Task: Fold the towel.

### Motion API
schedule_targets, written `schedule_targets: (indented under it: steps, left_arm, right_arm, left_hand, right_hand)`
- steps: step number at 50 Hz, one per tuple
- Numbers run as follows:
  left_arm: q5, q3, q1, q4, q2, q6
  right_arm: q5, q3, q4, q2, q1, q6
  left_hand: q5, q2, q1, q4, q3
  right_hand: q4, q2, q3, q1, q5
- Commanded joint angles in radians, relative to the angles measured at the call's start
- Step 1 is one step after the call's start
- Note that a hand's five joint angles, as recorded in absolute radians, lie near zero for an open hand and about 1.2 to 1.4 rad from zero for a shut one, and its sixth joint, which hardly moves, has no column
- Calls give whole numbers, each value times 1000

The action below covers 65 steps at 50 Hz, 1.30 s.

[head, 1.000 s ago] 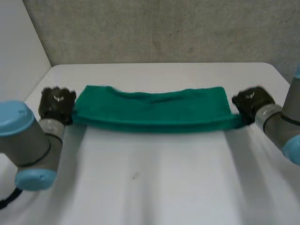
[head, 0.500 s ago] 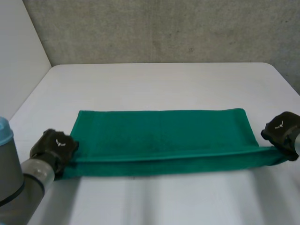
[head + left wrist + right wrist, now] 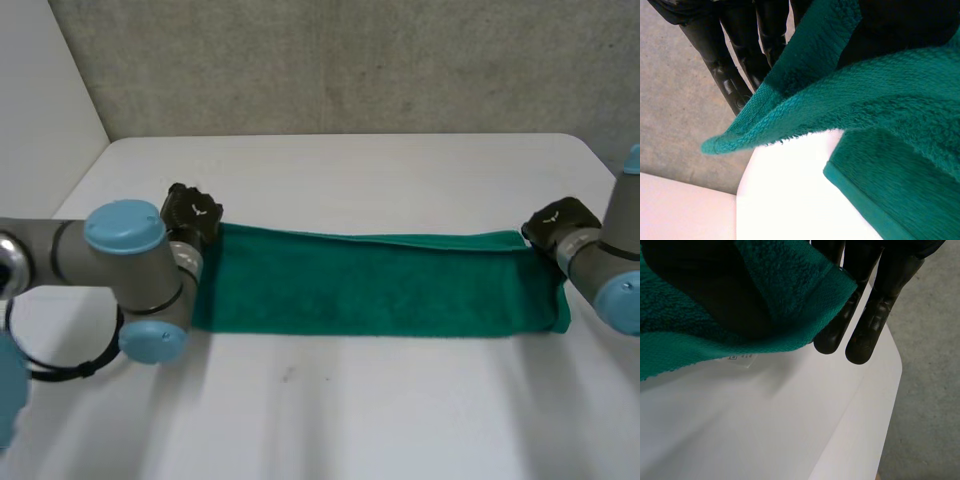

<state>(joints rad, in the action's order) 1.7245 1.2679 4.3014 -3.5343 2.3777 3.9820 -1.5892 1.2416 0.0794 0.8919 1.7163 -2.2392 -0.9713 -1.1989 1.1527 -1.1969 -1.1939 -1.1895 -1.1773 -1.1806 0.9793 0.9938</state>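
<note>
1. Left hand (image 3: 192, 212): clamped on the towel (image 3: 370, 285) at its far left corner; in the left wrist view, straight black fingers (image 3: 732, 80) behind the cloth, thumb pressed against its other face.
2. Corner there held slightly raised, upper layer hanging off the hand, a lower layer with a stitched hem lying flat on the tabletop (image 3: 330, 410) beneath.
3. Right hand (image 3: 558, 222): clamped on the far right corner of the same towel; in the right wrist view, fingers (image 3: 872, 315) straight past the corner's edge, thumb dark under the cloth, corner pinched between them.
4. Towel: green, folded into a long narrow band, laid crosswise on the tabletop between the two hands, near edge flat, far edge running straight from hand to hand.
5. Left arm (image 3: 125, 260) bent beside the towel's left end; right arm (image 3: 615, 280) beside its right end.
6. Tabletop: white, bare in front of the towel and behind it.
7. Grey concrete floor (image 3: 350, 60) behind the tabletop.
</note>
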Motion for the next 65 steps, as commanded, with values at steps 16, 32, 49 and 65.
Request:
schedule_targets:
  steps: [16,32,49,65]
  left_arm:
    - [12,-107,-40,3,20,40]
    - [-3,186,-15,58,-314,26]
    - [-31,467,126,80,-426,-38]
    - [-60,541,115,80,-492,-281]
  right_arm:
    - [-101,-375,-121,-206,57,-123]
    - [-11,-48,-119,190,46,-198]
    - [327,352,5,358,-176,-362]
    - [394,420,-132,213,-277,-355]
  left_hand:
    - [912,965,-919,963,960]
    - [956,1009,-963,1007,1004]
    - [953,1006,-960,1004,1001]
    - [938,991,-945,989,986]
  right_hand:
    - [1015,1003,1006,-805,-994]
    - [1015,1003,1006,-805,-994]
    - [952,940,943,-742,-931]
    - [653,640,644,-442,-631]
